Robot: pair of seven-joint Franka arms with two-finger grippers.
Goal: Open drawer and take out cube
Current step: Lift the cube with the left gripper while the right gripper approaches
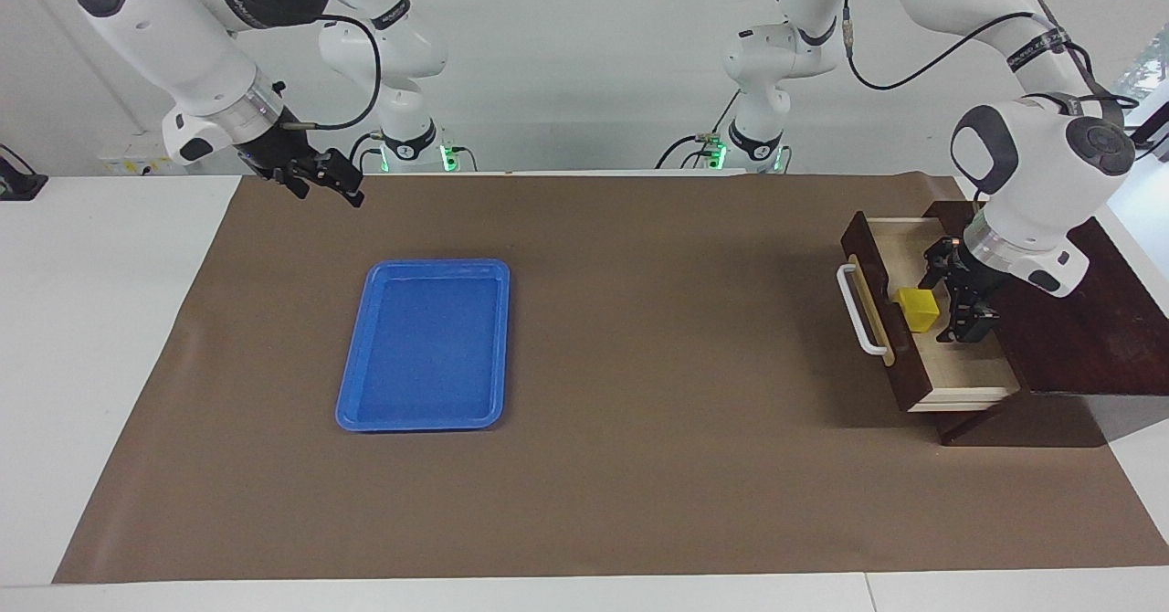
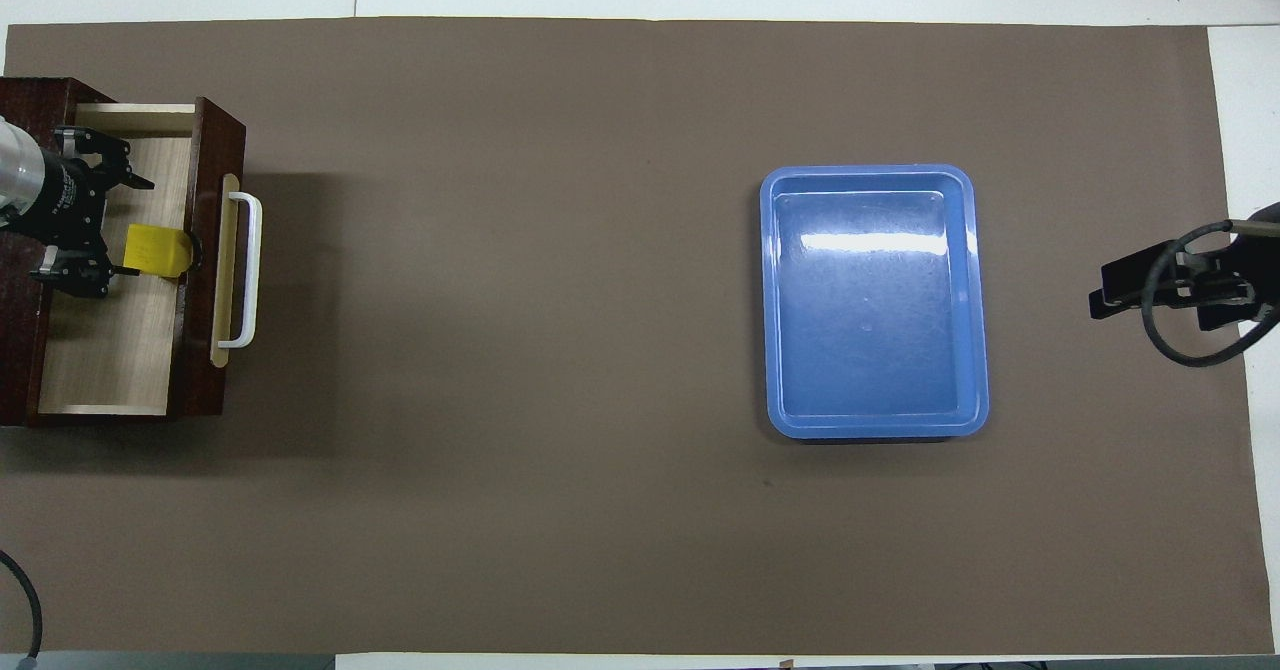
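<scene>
The drawer (image 1: pixel 900 365) of the dark wooden box (image 1: pixel 1096 320) stands pulled out at the left arm's end of the table, showing its pale interior. Its white bar handle (image 1: pixel 858 311) faces the middle of the table. The yellow cube (image 1: pixel 918 309) lies in the drawer against the front panel. My left gripper (image 1: pixel 946 306) is down in the drawer, open, right beside the cube; in the overhead view the cube (image 2: pixel 155 250) lies partly between its spread fingers, close to one of them. My right gripper (image 1: pixel 329 196) is moving, open and empty, in the air at the right arm's end.
A flat blue tray (image 1: pixel 438 267) lies empty on the brown mat toward the right arm's end, also in the overhead view (image 2: pixel 870 172). The brown mat covers most of the table; white table shows around it.
</scene>
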